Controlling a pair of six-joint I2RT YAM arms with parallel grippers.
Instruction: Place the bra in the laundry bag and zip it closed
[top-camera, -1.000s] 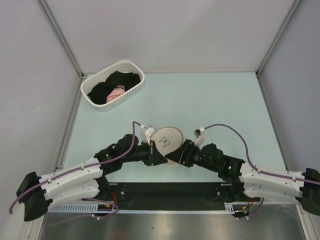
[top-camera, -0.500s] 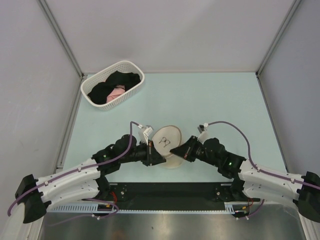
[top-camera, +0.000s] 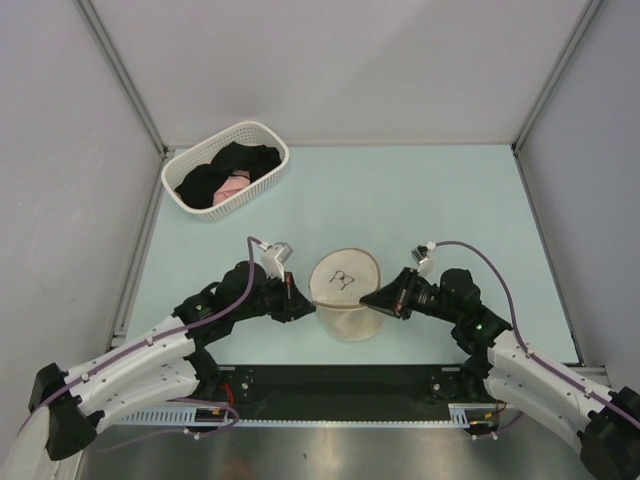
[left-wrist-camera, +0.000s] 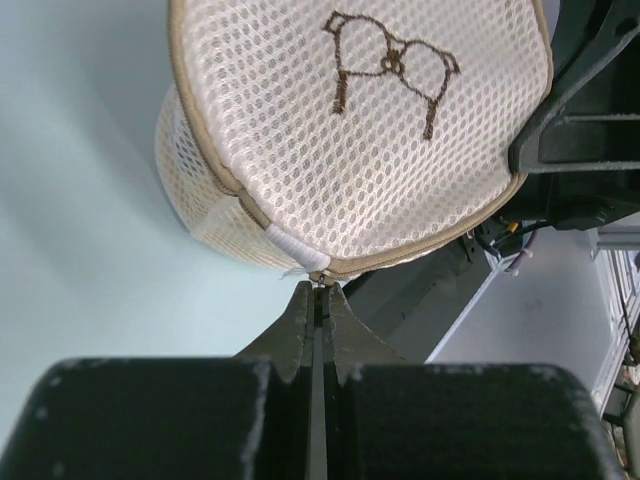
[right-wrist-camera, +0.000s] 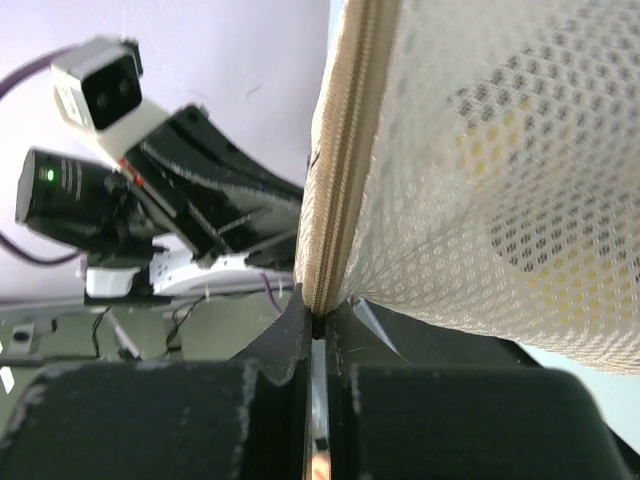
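Laundry bag (top-camera: 346, 290) sits between your two arms, near the front middle of the table (top-camera: 430, 200), its face with the dark bra icon (left-wrist-camera: 392, 62) turned up towards the overhead camera. Whether it rests on the table or hangs just clear of it, you cannot tell. Your left gripper (left-wrist-camera: 317, 295) has its jaws pressed fully together, pinching the bag's tan rim right beside a small white tab (left-wrist-camera: 297, 247). Your right gripper (right-wrist-camera: 315, 320) is likewise clamped tight on the opposite rim, gripping the seam where the zipper (right-wrist-camera: 345, 150) runs; the stretch of zipper you can see there is done up. The bra (right-wrist-camera: 490, 150) is inside the bag, showing as yellow patches through the mesh. Well apart, at the far left corner, the white basket (top-camera: 270, 135) holds black garments (top-camera: 245, 158) and a pink garment (top-camera: 235, 185).
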